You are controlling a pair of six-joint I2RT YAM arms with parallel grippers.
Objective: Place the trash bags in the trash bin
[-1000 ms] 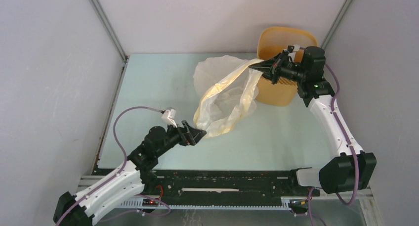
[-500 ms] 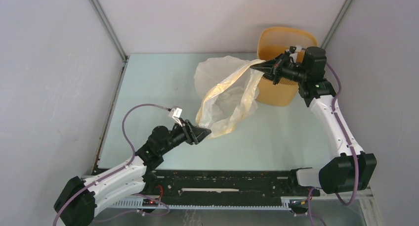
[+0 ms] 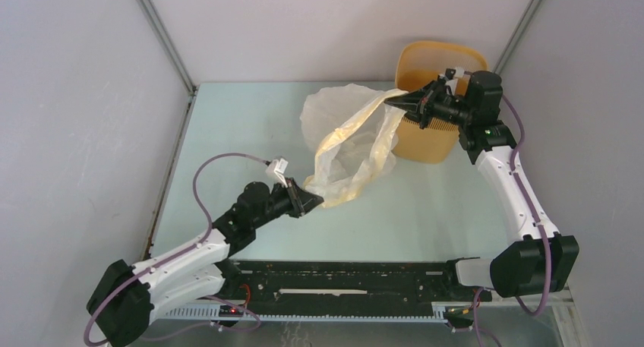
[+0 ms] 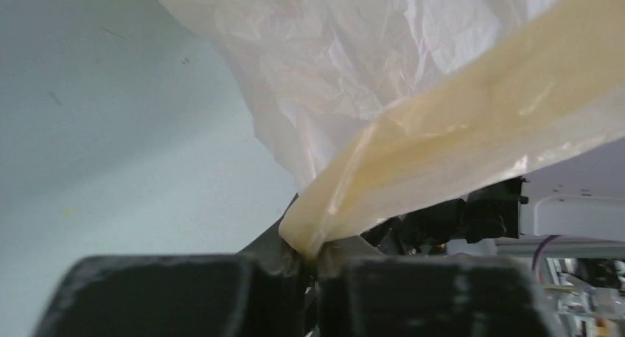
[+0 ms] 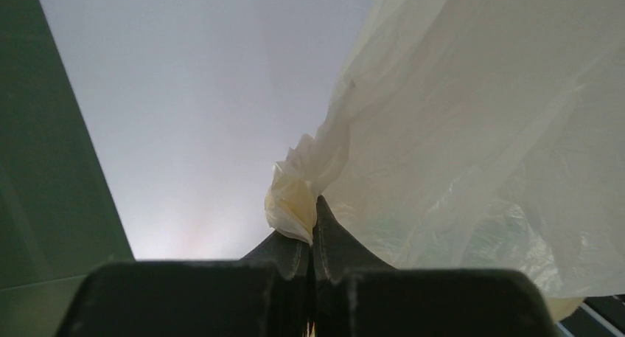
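left fingers [image 3: 304, 201] and right fingers [image 3: 406, 102] each clamp the yellow rim of the trash bag [image 3: 342, 115], holding it stretched, apparently to feed it into the trash bin [image 3: 425, 56].

A pale mint-green tabletop [image 3: 250, 134] fills the middle of the frame. A yellow-orange slitted plastic wastebasket [image 3: 429, 143] stands upright at its upper right.

A pale green table [image 3: 228, 134] stands enclosed by plain grey-white walls [image 3: 76, 96], evenly lit.
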